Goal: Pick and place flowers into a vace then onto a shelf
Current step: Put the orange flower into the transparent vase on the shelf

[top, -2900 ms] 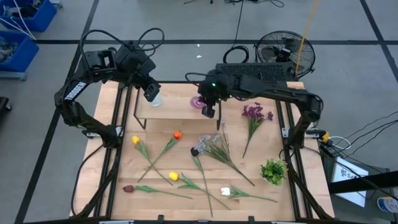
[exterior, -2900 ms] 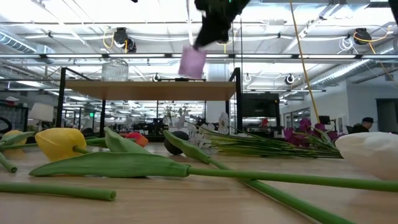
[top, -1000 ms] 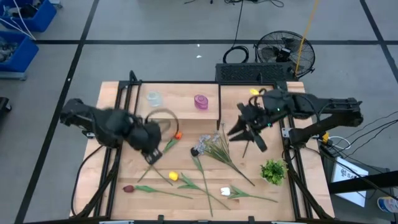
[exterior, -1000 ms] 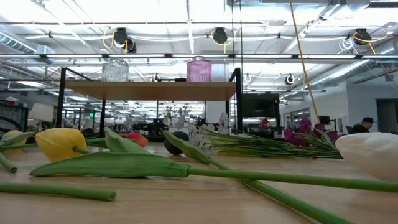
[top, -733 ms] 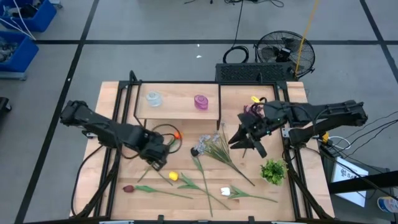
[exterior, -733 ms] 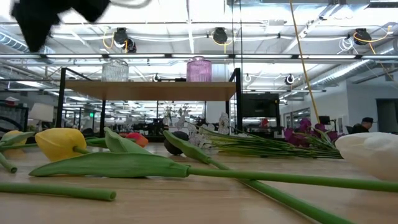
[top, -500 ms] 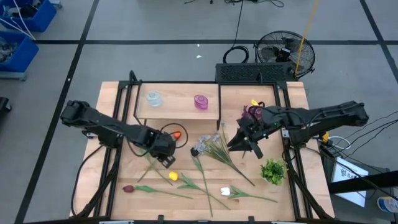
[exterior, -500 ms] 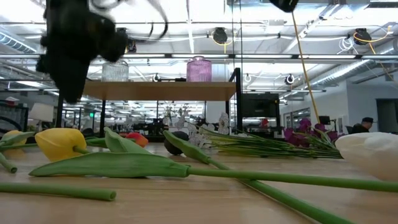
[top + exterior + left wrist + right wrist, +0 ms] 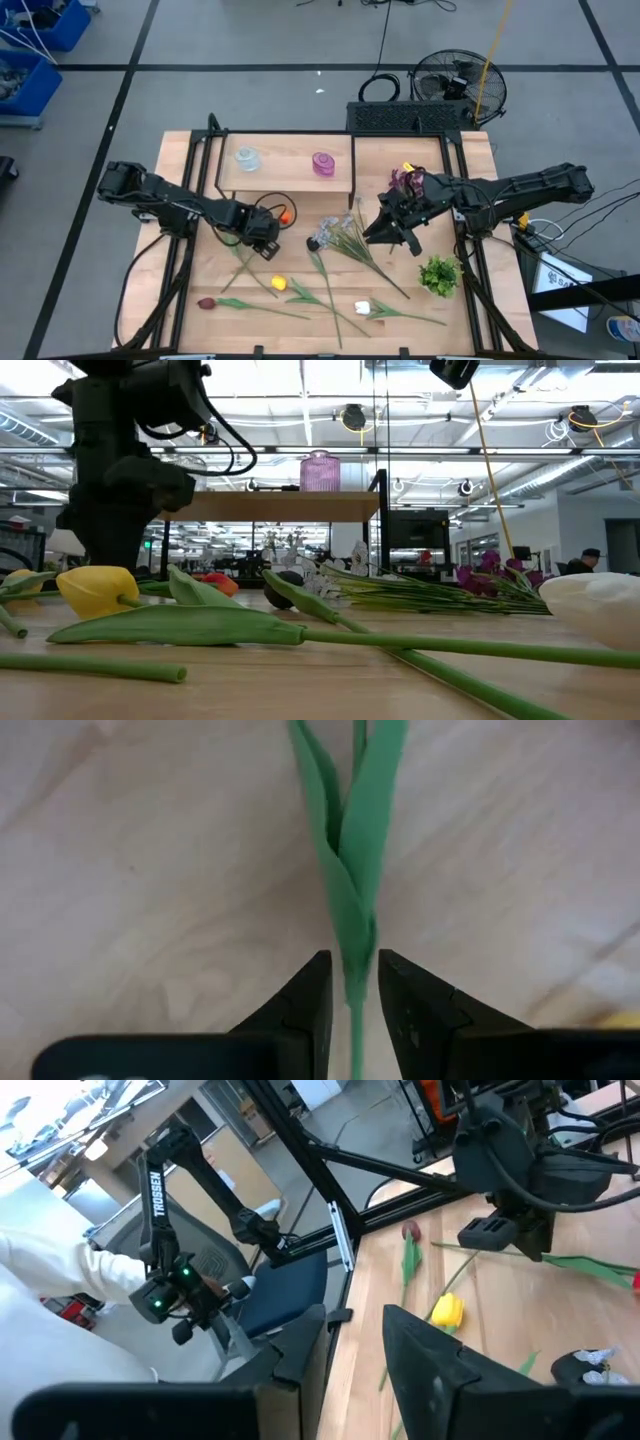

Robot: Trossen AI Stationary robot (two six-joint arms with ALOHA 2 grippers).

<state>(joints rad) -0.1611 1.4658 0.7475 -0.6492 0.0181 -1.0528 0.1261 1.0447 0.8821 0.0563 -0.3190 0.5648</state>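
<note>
Flowers lie spread over the table: an orange head, a yellow one, a dark red one, a white one, pale sprays and a purple cluster. My left gripper points down, open, low over the table beside the orange head. Its fingers stand on either side of a green stem with a leaf; I cannot tell if they touch it. My right gripper is held open and empty above the sprays' right side. A clear vase and a pink vase stand on the shelf.
A leafy green tuft lies at the table's right edge. The shelf's black legs stand just behind my left arm. In the right wrist view, a person's white sleeve shows beyond the table's left side.
My left gripper has come down fast from high above the table to just over the stem beside the orange head, shifting a little toward the table's near edge. My right gripper has risen somewhat and tilted up to nearly level. No flower has moved.
</note>
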